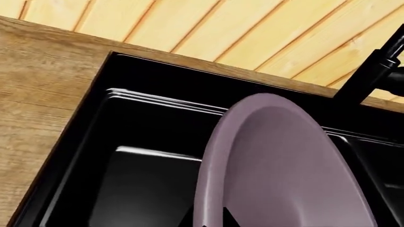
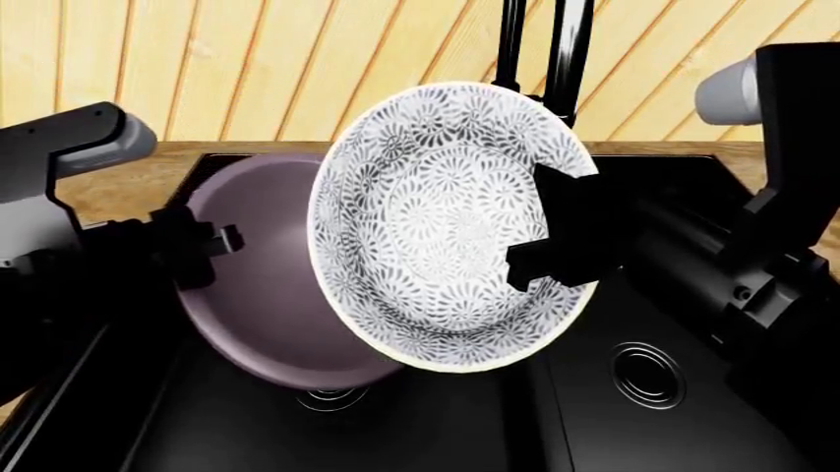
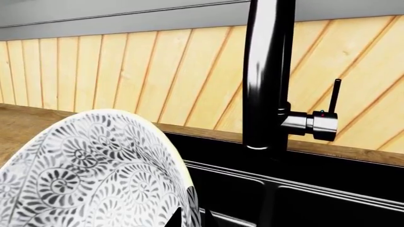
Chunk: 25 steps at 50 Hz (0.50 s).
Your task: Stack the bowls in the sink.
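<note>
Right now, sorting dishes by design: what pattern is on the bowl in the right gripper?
Grey floral swirls on the white bowl; head view shows it best.

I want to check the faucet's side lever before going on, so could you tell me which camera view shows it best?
The right wrist view: the faucet rises close and sharp, its side lever fully visible. The head view shows only its neck behind the white bowl. The left wrist view catches just a corner of it.
</note>
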### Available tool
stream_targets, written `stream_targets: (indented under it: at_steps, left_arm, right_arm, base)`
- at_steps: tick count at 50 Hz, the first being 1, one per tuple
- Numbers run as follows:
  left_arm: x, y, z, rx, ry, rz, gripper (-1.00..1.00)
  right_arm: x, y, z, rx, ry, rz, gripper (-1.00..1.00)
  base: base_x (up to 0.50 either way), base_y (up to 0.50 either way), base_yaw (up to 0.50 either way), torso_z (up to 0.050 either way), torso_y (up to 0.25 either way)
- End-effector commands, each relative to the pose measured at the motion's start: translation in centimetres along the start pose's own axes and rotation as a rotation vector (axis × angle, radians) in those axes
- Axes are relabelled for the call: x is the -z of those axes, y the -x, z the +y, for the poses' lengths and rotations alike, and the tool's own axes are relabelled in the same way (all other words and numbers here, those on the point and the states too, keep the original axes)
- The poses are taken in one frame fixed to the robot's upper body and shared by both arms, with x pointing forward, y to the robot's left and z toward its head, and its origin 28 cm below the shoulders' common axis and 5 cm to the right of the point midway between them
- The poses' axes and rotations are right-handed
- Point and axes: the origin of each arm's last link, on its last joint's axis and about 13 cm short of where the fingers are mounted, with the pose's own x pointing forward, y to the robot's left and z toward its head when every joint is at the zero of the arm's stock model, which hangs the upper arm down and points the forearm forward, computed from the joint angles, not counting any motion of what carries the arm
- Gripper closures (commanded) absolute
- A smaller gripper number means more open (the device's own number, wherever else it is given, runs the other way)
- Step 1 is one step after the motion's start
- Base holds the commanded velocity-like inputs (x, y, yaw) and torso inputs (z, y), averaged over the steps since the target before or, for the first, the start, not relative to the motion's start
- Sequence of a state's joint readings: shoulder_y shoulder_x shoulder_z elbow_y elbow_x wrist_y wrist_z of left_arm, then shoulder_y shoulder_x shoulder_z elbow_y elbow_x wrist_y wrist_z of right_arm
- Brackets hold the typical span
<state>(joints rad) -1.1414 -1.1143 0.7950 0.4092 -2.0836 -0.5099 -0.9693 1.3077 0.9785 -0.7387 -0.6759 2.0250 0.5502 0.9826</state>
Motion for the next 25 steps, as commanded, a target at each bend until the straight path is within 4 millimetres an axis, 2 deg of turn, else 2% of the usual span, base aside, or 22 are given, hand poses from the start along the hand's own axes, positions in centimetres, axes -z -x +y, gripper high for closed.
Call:
stream_targets:
  at_steps: [1, 25]
  left_arm:
    - [-0.8, 0.3, -0.6, 0.029, 0.001, -0.026, 1.00]
    - [-1.9, -0.3, -1.3, -0.019, -0.013, -0.035, 1.00]
  right_arm:
    - [-0.4, 0.0, -0.2, 0.012, 0.004, -0.043, 1.00]
    - [-0.3, 0.2, -0.3, 0.015, 0.002, -0.041, 1.00]
  base:
    - [0.00, 0.00, 0.00, 0.000, 0.000]
    - [0.00, 0.00, 0.00, 0.000, 0.001]
